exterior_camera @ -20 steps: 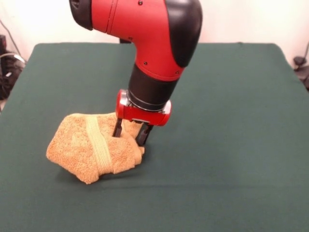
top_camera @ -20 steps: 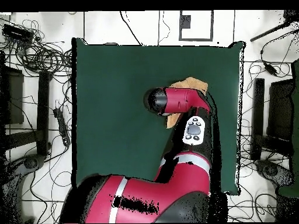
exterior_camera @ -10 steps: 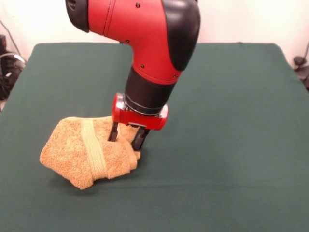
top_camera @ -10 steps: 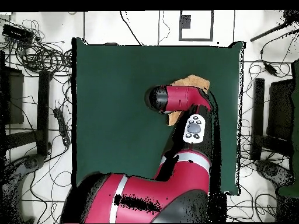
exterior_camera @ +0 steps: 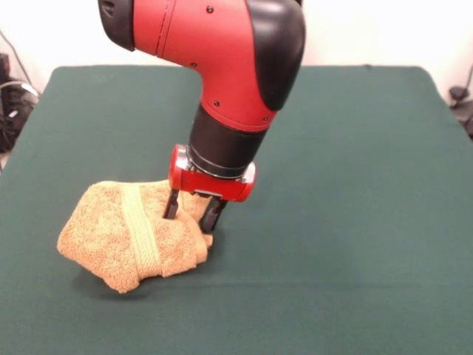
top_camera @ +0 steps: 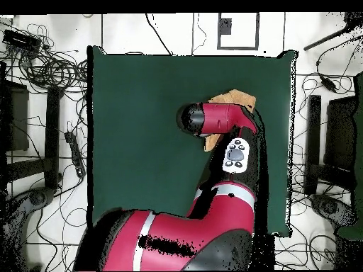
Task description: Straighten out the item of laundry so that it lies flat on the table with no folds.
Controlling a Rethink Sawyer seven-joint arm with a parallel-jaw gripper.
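Observation:
The orange-tan towel (exterior_camera: 103,237) lies bunched and folded on the dark green table (exterior_camera: 355,185), left of centre in the front view. A paler woven band (exterior_camera: 140,238) runs across it. My gripper (exterior_camera: 192,213) stands over the towel's right edge, its two dark fingers (exterior_camera: 214,214) pressed into the cloth with a fold between them. In the overhead view only bits of the towel (top_camera: 239,98) show past the red arm (top_camera: 234,152), which hides the gripper.
The table (top_camera: 135,106) stretches wide to the right of the towel in the front view. Cables and stands (top_camera: 49,67) lie on the floor beyond the table's edges. The towel sits fairly near one side edge (top_camera: 292,106) of the table.
The gripper has moved left in the front view, pushing the towel's edge along. The whole towel has slid left with it and kept about the same shape.

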